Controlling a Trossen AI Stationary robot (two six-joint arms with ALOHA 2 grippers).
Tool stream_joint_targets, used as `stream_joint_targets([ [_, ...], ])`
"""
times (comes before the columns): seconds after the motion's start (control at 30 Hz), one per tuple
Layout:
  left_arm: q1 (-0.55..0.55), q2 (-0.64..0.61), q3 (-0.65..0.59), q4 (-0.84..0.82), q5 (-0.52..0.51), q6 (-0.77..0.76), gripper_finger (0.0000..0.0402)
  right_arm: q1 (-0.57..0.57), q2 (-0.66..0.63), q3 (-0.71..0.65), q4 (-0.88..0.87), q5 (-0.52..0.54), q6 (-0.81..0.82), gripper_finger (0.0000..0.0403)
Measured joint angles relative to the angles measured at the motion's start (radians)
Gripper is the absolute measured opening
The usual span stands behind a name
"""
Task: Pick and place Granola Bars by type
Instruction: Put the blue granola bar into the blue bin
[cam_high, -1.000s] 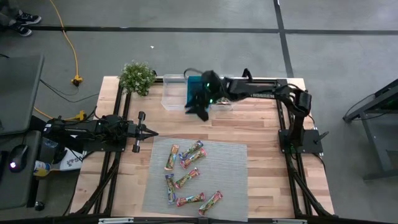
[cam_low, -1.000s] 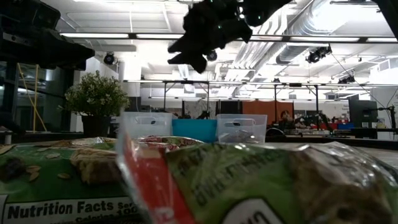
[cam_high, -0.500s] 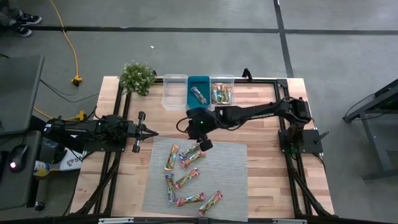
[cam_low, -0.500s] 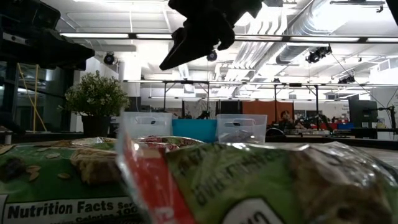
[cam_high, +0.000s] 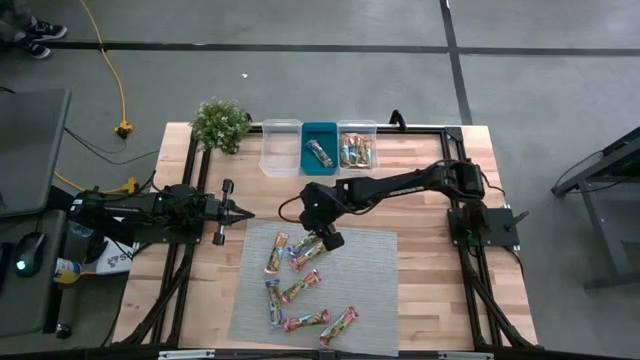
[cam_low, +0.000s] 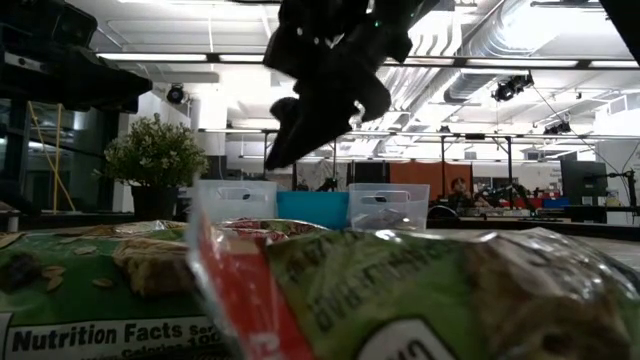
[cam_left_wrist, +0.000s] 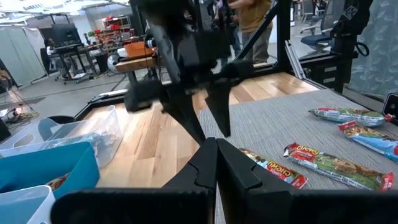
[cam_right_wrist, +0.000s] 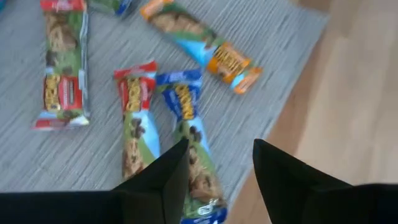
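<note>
Right gripper (cam_right_wrist: 214, 168) above the grey mat (cam_high: 370, 290), jaws parted and empty over a blue-wrapped granola bar (cam_right_wrist: 189, 134).

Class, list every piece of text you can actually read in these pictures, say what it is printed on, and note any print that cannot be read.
"Nutrition Facts": on the wrapper of the granola bar lying closest to the low camera.
"CHEWY": on the green-and-red bar on the grey mat, left wrist view; the last letter is uncertain.
Brand print on the bars beneath the right gripper, such as the blue-wrapped bar: too blurred to read.
High view: no legible text.
</note>
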Motion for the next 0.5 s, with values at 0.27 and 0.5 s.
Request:
stream_joint_targets([
  [0.27,0.000,0.000,0.000,0.000,0.000,0.000,0.0001,0.000,0.038,0.000,0.005,-0.015,-0.025,0.0199],
  [0.5,0.000,0.000,0.000,0.000,0.000,0.000,0.0001,0.006,0.038,0.000,0.000,0.000,-0.092,0.0212],
])
